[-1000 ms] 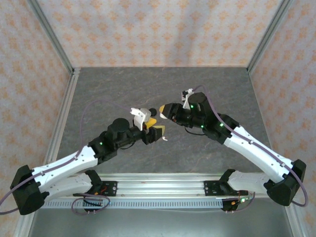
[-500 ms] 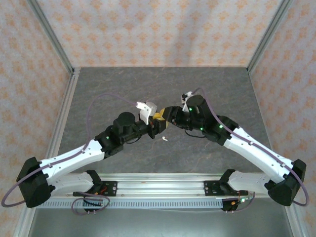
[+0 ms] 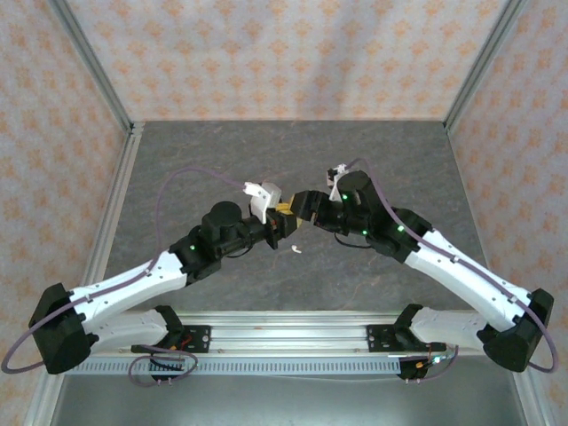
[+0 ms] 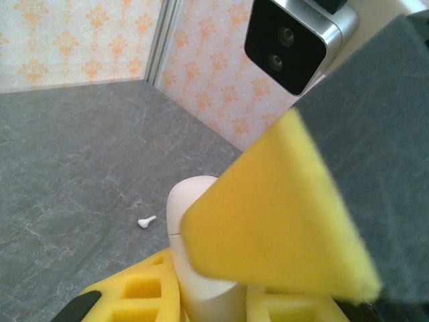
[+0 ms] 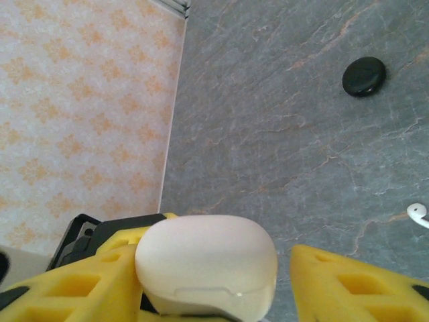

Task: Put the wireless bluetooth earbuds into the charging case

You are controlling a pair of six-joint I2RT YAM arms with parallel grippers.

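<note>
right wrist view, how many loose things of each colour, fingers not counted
white: 2, the case and an earbud
black: 1, a round object
total: 3

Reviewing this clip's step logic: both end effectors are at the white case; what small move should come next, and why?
Probably draw the right end effector back. Its jaws stand open, one pad clear of the white charging case, while the pads of the left end effector grip the case from both sides. A white earbud lies loose on the table.
</note>
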